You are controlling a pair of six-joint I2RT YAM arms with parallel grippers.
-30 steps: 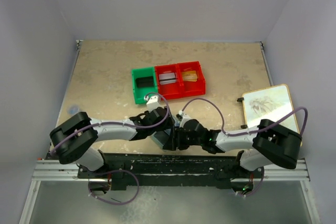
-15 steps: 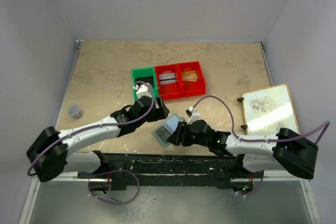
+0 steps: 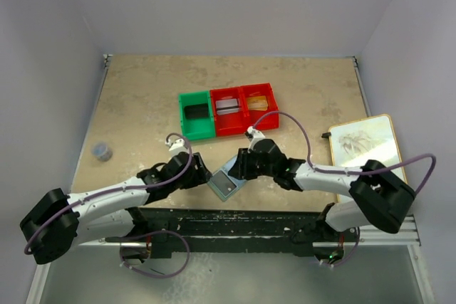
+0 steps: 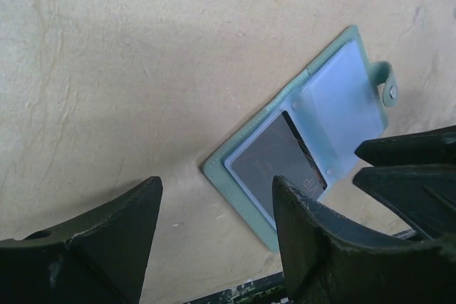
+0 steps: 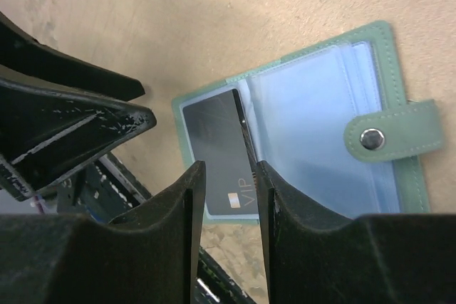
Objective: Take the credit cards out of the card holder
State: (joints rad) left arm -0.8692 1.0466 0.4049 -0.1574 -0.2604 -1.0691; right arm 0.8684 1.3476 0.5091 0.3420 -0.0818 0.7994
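Top external, bins (image 3: 242,127) beyond card holder (image 3: 226,185), left claw (image 3: 202,178) wide, empty, right claw (image 3: 239,170) unclear

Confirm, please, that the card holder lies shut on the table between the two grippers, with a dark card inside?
Not shut: the card holder lies open and flat, as the right wrist view shows. It does lie on the table between the left gripper and the right gripper, with a dark card inside.
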